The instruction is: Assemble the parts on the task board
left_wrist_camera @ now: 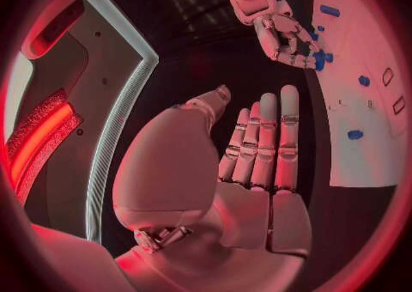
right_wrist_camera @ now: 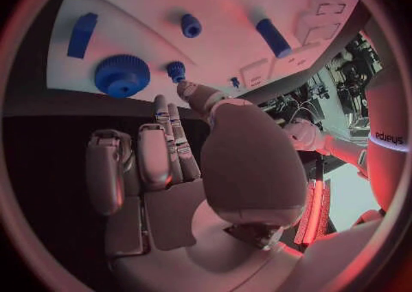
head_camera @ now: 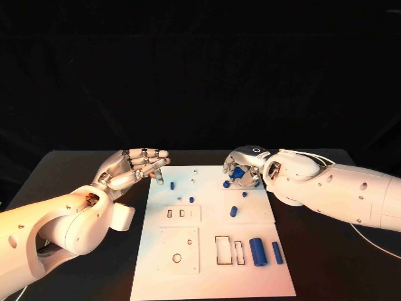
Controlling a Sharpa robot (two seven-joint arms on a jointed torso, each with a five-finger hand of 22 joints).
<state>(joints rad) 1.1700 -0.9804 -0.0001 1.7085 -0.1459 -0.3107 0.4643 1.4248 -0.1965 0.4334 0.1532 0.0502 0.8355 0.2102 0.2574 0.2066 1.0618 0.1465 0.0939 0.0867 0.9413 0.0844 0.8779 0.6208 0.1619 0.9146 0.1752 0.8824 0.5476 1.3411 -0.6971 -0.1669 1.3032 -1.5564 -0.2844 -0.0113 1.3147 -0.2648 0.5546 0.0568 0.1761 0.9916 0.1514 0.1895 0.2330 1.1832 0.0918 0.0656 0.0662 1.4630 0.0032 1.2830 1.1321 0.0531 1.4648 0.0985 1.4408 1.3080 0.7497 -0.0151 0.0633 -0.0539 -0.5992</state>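
1. My right robot hand hovers over the far right of the task board; its fingers look loosely curled with nothing in them.
2. A blue gear-like part lies right by its fingertips, so the right is nearer.
3. My left robot hand hovers at the far left edge, fingers straight, together, holding nothing.
4. White board on black desk, dark room behind.

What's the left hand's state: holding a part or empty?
Empty. The left wrist view shows the left hand with its fingers stretched out straight and its palm bare; no blue part sits in it.
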